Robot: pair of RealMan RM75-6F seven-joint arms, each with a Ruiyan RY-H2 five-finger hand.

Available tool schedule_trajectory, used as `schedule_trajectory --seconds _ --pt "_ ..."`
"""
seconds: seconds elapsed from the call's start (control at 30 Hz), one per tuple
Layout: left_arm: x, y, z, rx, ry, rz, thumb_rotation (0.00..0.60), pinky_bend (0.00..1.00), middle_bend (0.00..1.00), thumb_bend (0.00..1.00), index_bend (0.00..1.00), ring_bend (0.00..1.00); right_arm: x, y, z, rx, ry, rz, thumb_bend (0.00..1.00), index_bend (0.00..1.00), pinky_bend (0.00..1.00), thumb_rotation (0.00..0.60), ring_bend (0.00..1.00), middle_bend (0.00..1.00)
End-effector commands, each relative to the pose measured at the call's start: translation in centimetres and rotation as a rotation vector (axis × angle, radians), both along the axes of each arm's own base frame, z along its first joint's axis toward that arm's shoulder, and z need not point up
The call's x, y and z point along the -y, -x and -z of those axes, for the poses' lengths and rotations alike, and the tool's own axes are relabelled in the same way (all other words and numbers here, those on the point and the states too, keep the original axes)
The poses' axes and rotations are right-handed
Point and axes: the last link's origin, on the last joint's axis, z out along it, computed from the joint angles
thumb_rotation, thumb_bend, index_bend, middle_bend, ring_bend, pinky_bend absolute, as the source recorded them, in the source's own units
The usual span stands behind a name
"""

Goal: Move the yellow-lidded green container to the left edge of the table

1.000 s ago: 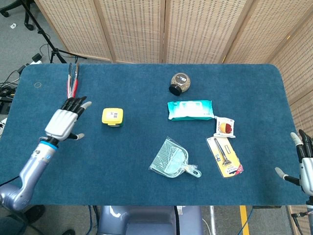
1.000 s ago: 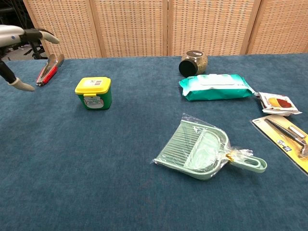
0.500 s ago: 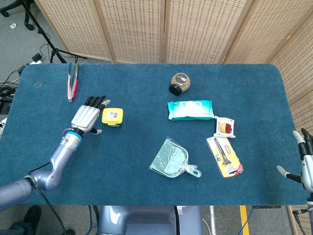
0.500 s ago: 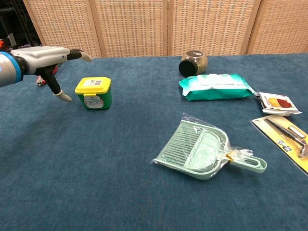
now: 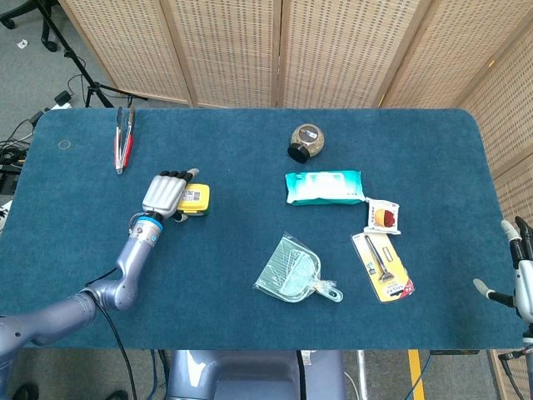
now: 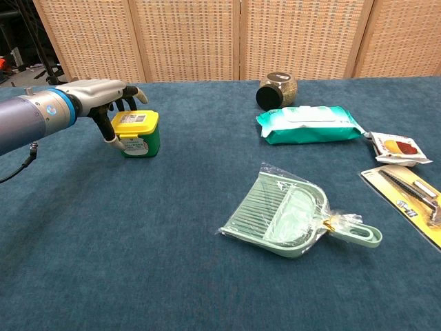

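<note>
Trouble ahead maybe: left hand (image 6: 103, 95) half-closed around the green container (image 6: 138, 134) near the table's left side, holding nothing yet, so a crooked squeeze could tip or push it away.

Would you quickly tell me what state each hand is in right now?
Left hand: fingers around the green container, grip not confirmed; cannot tell.
Right hand: open, holding nothing.
</note>
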Motion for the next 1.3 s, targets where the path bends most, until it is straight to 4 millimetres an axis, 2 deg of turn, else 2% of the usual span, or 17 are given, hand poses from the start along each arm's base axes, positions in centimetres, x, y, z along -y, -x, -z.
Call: schedule_trajectory --seconds 0.03,0.27,0.43,0.5,0.57,0.63,0.73,0.87,1.0,1.1,1.3 --pt "0.0 0.2 -0.3 0.010 -0.009 -0.001 0.600 0.40 0.48 0.18 0.40 0.47 0.0 0.0 0.1 0.000 -0.002 0.001 0.00 0.00 0.00 0.600 0.00 0.00" --pt "0.5 1.0 -2.0 0.027 -0.013 0.004 0.600 0.41 0.49 0.21 0.42 0.49 -0.2 -0.2 0.1 0.001 -0.006 -0.004 0.00 0.00 0.00 0.600 0.00 0.00" --pt "1.9 2.4 -4.7 0.037 -0.031 0.032 0.600 0.41 0.49 0.20 0.41 0.49 -0.3 -0.3 0.3 0.002 -0.013 -0.010 0.00 0.00 0.00 0.600 0.00 0.00" --pt "3.3 3.9 -6.6 0.046 -0.055 0.050 0.600 0.41 0.49 0.20 0.41 0.49 -0.4 -0.4 0.3 0.004 -0.013 -0.014 0.00 0.00 0.00 0.600 0.00 0.00" --pt "5.9 6.7 -8.9 0.078 -0.075 0.042 0.600 0.41 0.49 0.19 0.41 0.49 -0.5 -0.5 0.3 0.004 -0.014 -0.021 0.00 0.00 0.00 0.600 0.00 0.00" --pt "7.3 8.2 -10.2 0.102 -0.067 0.043 0.600 0.41 0.49 0.19 0.41 0.49 -0.5 -0.6 0.4 0.004 -0.016 -0.024 0.00 0.00 0.00 0.600 0.00 0.00" --pt "9.6 11.6 -12.1 0.133 -0.042 0.020 0.600 0.41 0.49 0.19 0.41 0.49 -0.6 -0.9 0.5 0.003 -0.022 -0.033 0.00 0.00 0.00 0.600 0.00 0.00" --pt "11.2 14.6 -13.3 0.135 -0.021 -0.012 0.600 0.41 0.49 0.19 0.41 0.49 -0.7 -1.1 0.7 -0.001 -0.027 -0.042 0.00 0.00 0.00 0.600 0.00 0.00" --pt "11.8 16.5 -13.1 0.118 0.007 -0.057 0.600 0.41 0.49 0.19 0.41 0.49 -0.8 -1.2 0.8 -0.003 -0.030 -0.047 0.00 0.00 0.00 0.600 0.00 0.00" --pt "12.3 17.4 -13.1 0.102 0.011 -0.063 0.600 0.41 0.49 0.19 0.41 0.49 -0.9 -1.2 0.7 0.000 -0.022 -0.048 0.00 0.00 0.00 0.600 0.00 0.00" --pt "12.9 17.8 -12.9 0.076 -0.013 -0.035 0.600 0.41 0.49 0.19 0.41 0.49 -0.8 -1.1 0.4 0.009 -0.016 -0.045 0.00 0.00 0.00 0.600 0.00 0.00"
